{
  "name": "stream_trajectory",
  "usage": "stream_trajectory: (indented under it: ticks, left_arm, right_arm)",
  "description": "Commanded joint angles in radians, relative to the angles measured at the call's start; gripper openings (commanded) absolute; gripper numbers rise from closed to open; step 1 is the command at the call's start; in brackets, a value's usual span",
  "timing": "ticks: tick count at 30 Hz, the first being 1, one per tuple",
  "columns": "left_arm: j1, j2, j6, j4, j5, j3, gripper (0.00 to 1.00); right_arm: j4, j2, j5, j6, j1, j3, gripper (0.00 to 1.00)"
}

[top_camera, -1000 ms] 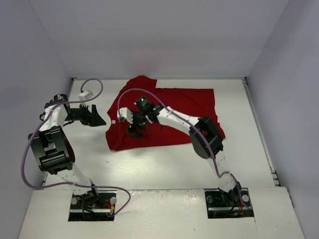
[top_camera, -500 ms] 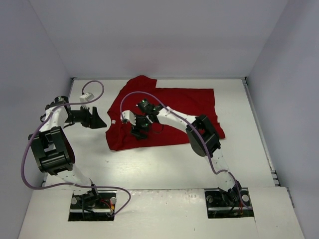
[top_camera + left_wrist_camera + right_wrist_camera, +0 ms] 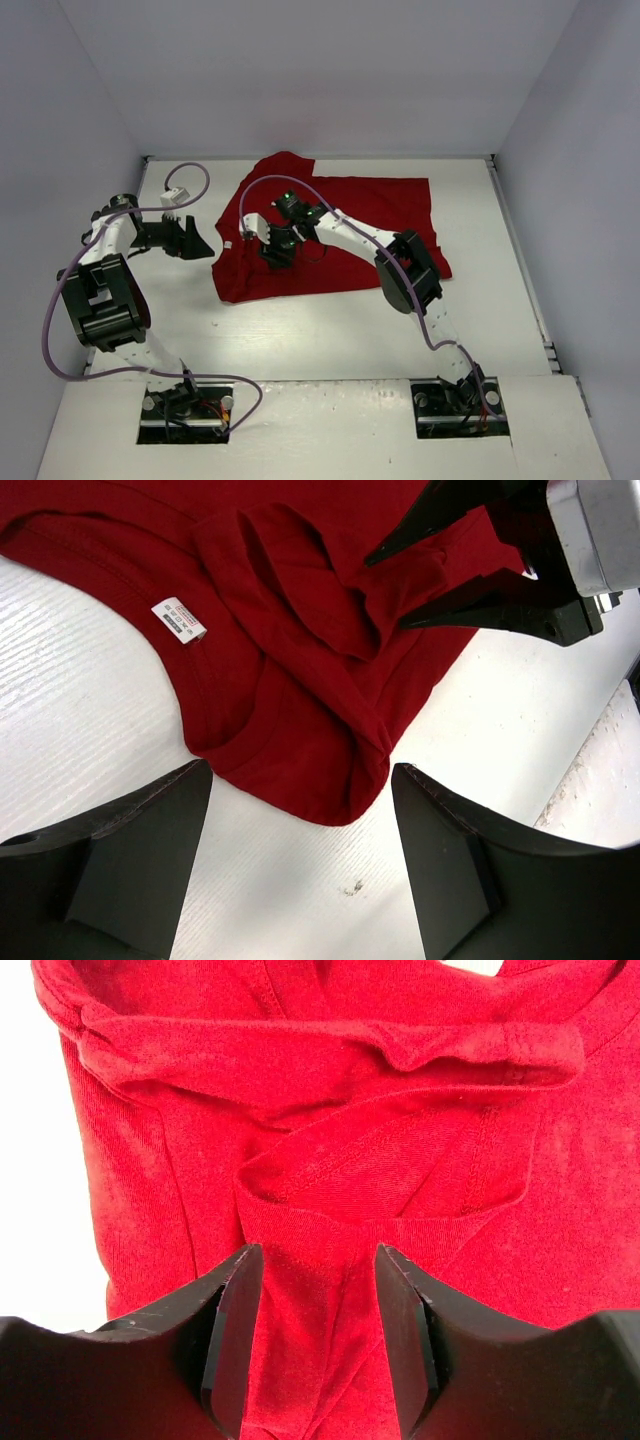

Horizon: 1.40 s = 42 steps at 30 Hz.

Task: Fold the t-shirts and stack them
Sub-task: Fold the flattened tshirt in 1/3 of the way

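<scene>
T-shirt (image 3: 340,215) folding is judged to be at its very start. Only one dark red garment is seen, spread but rumpled on the white bench (image 3: 330,340) in the upper middle of the overhead frame. No neat fold has been made and no stack begun, so every fold and the stacking are left to be done.

The right fingers (image 3: 225,1340) are placed on the left part of the cloth, partly apart, astride a raised pleat. That pleat is not yet pinched. The left fingers (image 3: 130,860) are held wide apart and empty over bare bench, just beside the shirt's left edge.

A doubled-over hem and its stitching are shown close up only by the right wrist view. The small white neck tag (image 3: 178,619) and the curved collar are shown close up by the left wrist view, where the other arm's fingers appear at the upper right. The garment's whole outline, with both arms, is given only from overhead.
</scene>
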Motion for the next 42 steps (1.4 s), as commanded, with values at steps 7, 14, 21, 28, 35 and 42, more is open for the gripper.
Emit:
stream_trajectory:
  ticks: [7, 14, 21, 28, 35, 42]
  left_arm:
    - [-0.001, -0.035, 0.018, 0.009, 0.046, 0.019, 0.70]
    - [-0.001, -0.049, 0.017, 0.009, 0.041, 0.016, 0.70]
    - [-0.001, -0.067, 0.013, 0.009, 0.042, 0.016, 0.70]
    - [-0.002, -0.069, 0.009, 0.009, 0.037, 0.037, 0.70]
    - [-0.024, -0.035, -0.005, 0.007, 0.027, 0.089, 0.70]
    - [-0.141, 0.006, 0.008, 0.034, -0.015, 0.163, 0.70]
  right_arm:
    - [-0.011, 0.040, -0.021, -0.011, -0.009, 0.070, 0.45]
    - [-0.014, 0.025, -0.027, -0.010, -0.009, 0.065, 0.03]
    - [-0.016, -0.088, -0.037, 0.017, -0.010, 0.032, 0.00]
    - [-0.014, -0.111, -0.076, 0.067, -0.069, 0.067, 0.00]
    - [-0.014, -0.040, -0.087, 0.077, -0.112, 0.117, 0.00]
    - [-0.013, 0.025, -0.092, 0.081, -0.080, 0.133, 0.00]
